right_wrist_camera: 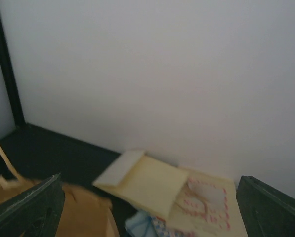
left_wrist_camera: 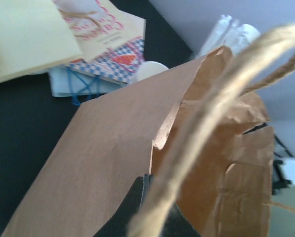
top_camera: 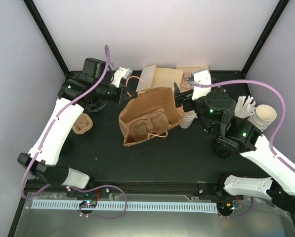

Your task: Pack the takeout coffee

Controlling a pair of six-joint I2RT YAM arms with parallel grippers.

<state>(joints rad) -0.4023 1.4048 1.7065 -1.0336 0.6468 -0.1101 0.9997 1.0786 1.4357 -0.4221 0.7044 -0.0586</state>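
Note:
A brown paper bag (top_camera: 149, 111) stands open in the middle of the table, with a pulp cup tray (top_camera: 147, 127) inside it. My left gripper (top_camera: 123, 94) is shut on the bag's left rim (left_wrist_camera: 137, 148). Its black fingers (left_wrist_camera: 137, 197) pinch the paper edge, and a twine handle (left_wrist_camera: 206, 123) crosses in front. A cream-white cup (top_camera: 188, 119) stands just right of the bag, partly under my right wrist; its white top (left_wrist_camera: 151, 69) shows behind the bag's edge. My right gripper (top_camera: 179, 100) is open and empty at the bag's right rim, its fingers (right_wrist_camera: 33, 207) wide apart.
Yellow envelopes (top_camera: 162, 77) and a red-printed paper (right_wrist_camera: 206, 200) lie at the back wall. A stack of cream cups (top_camera: 264, 117) and white packets (top_camera: 245, 106) stand at the right. A second pulp tray (top_camera: 82, 123) sits at the left.

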